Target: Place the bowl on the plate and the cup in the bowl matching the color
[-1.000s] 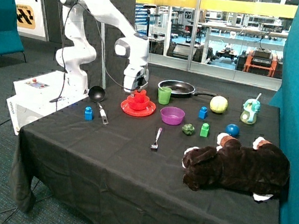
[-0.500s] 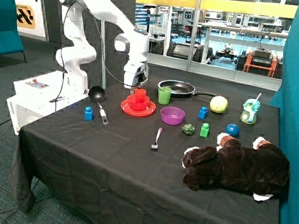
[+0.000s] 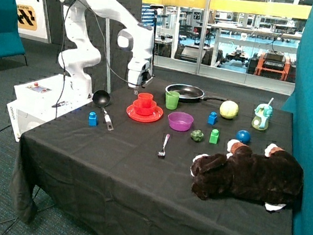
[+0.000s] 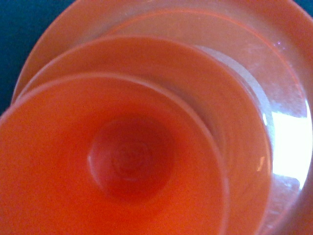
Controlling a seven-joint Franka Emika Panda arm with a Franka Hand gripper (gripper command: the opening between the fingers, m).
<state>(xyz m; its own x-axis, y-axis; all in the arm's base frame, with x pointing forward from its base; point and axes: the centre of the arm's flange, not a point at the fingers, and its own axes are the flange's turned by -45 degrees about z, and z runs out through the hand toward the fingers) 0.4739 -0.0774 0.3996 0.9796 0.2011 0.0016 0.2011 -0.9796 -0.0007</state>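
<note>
Below the claw (image 3: 139, 86): one red plate (image 3: 143, 115), one red bowl (image 3: 144, 108) on it, one red cup (image 3: 145, 99) in that bowl. Beyond the claw along the bench (image 3: 135, 174): one green cup (image 3: 172, 99), one purple bowl (image 3: 180, 121), one frying pan (image 3: 185, 92), one fork (image 3: 164, 145), one ladle (image 3: 103, 102), two blue blocks (image 3: 92, 119) (image 3: 212, 118), one green block (image 3: 214, 136), one yellow ball (image 3: 228, 109), one blue ball (image 3: 243, 136), one plush dog (image 3: 249, 174).

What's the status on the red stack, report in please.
Gripper clear above the stack, holding nothing. Cup upright in bowl, bowl on plate; stack looks complete. Green cup stands close beside it, not touching.
</note>
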